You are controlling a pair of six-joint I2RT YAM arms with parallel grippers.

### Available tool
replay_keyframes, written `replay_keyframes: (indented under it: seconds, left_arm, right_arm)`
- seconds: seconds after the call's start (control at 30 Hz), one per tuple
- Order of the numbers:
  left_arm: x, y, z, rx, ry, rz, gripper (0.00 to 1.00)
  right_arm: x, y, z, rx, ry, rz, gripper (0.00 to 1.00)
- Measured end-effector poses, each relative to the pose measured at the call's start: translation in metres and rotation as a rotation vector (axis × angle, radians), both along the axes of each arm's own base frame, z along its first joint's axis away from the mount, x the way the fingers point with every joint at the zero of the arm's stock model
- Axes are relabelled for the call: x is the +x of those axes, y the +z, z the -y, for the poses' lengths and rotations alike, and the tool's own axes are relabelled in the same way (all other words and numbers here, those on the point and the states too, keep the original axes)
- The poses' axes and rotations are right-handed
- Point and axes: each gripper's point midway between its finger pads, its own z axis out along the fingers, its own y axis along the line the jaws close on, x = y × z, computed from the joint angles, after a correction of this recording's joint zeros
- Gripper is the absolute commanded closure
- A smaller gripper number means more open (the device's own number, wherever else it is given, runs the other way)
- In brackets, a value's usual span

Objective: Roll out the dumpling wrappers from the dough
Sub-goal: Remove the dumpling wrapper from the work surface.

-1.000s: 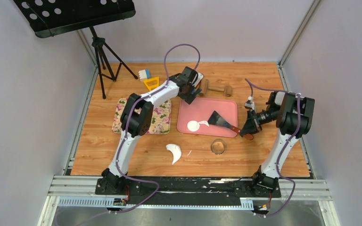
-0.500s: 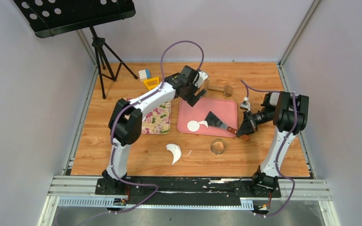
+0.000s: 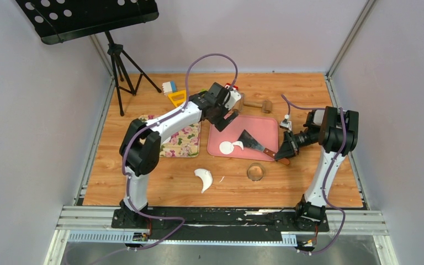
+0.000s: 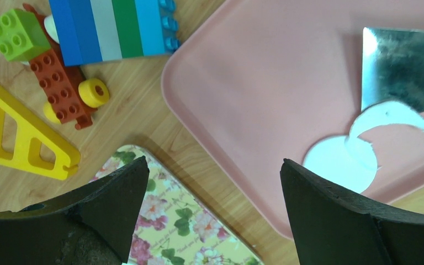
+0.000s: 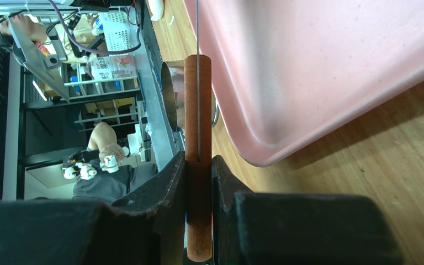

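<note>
In the top view the dumpling wrapper (image 3: 226,147) lies flat in the pink tray's (image 3: 265,124) 7 o'clock corner, at 8 o'clock of the scraper (image 3: 252,139) blade and just beside it. The scraper's long axis runs from 4 o'clock (wooden handle) to 10 o'clock, so its edge aims slightly past the disc. The right gripper (image 3: 283,154) is clamped narrow on that handle, forearm low and reaching toward 9 o'clock, while the left gripper (image 3: 226,118), jaws spread wide and empty, hovers at the wrapper's 12 o'clock and is the nearer of the two.
</note>
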Motion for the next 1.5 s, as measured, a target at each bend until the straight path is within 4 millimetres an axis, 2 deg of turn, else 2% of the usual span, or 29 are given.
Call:
replay_keyframes:
  seconds: [0.43,0.73,0.9,1.03,1.5]
  left_arm:
    - [-0.011,0.012,-0.025,0.013,0.006,0.024,0.04]
    - [-0.006,0.01,-0.06,0.032,0.07,0.02,0.04]
    - [-0.004,0.017,-0.076,0.03,0.102,0.034,0.04]
    - [-0.003,0.02,-0.081,0.025,0.113,0.042,0.04]
    - [-0.007,0.008,-0.089,0.042,0.119,0.021,0.04]
  right_arm:
    - [-0.001,0.0,-0.005,0.037,-0.016,0.03,1.0]
    - [0.001,0.001,-0.009,0.054,-0.02,0.044,1.0]
    - [-0.001,0.001,-0.011,0.059,-0.015,0.043,1.0]
    - [-0.005,0.0,-0.013,0.061,-0.007,0.034,1.0]
    - [-0.013,-0.002,-0.015,0.052,0.026,0.022,1.0]
